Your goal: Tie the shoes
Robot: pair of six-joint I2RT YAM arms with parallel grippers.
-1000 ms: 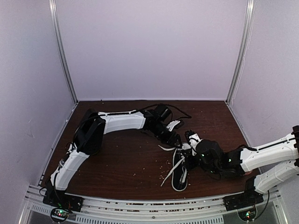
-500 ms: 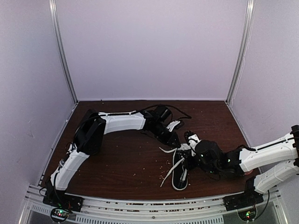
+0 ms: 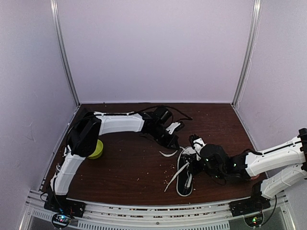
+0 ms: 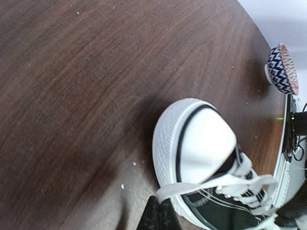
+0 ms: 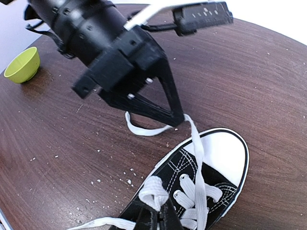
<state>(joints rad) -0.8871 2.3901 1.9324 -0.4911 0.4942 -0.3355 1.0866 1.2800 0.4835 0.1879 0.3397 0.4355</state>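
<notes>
Evidently early stage: lace was pinched in closed left tool; right tool closed, also pinching lace; sneaker not yet knotted.

Table: dark brown wood-grain top, enclosed by pale walls on three sides. A black sneaker with white sole and toe cap stands sole-down right of centre, near the front edge. One white lace trails off its left side onto the wood. A lime-green bowl sits at the left, well apart from the sneaker. A patterned bowl, blue and white, sits near the right edge. Pale crumbs are scattered over the surface.
</notes>
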